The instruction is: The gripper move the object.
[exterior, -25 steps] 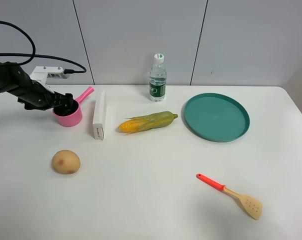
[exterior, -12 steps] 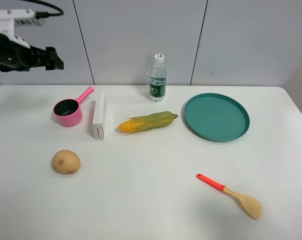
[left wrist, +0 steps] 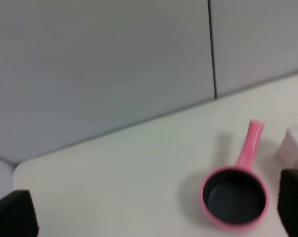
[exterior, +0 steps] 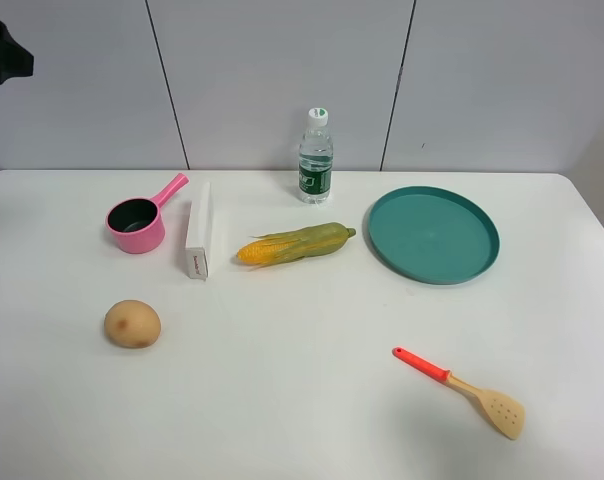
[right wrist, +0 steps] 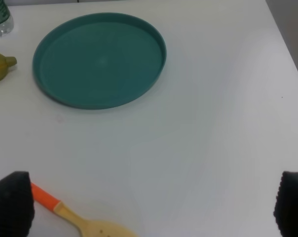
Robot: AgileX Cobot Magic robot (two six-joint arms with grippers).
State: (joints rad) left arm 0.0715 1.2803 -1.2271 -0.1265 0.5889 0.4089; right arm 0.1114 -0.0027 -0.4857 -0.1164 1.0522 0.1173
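The pink toy saucepan (exterior: 135, 225) stands upright on the white table at the back left, its handle pointing to the back right. My left gripper (exterior: 12, 58) shows only as a black tip at the upper left corner, high above and left of the pan. In the left wrist view the left gripper (left wrist: 153, 211) is open and empty, with the pan (left wrist: 234, 198) far below it. My right gripper (right wrist: 151, 205) is open and empty above the table's right part; it does not show in the exterior view.
A white box (exterior: 198, 232) stands just right of the pan. A corn cob (exterior: 294, 243), a water bottle (exterior: 316, 157) and a teal plate (exterior: 482, 262) lie further right. A potato (exterior: 132, 324) is at the front left, an orange-handled spatula (exterior: 462, 382) at the front right.
My left gripper left the saucepan, rose and drew back to the upper left, nearly out of view. The pan stays where it was.
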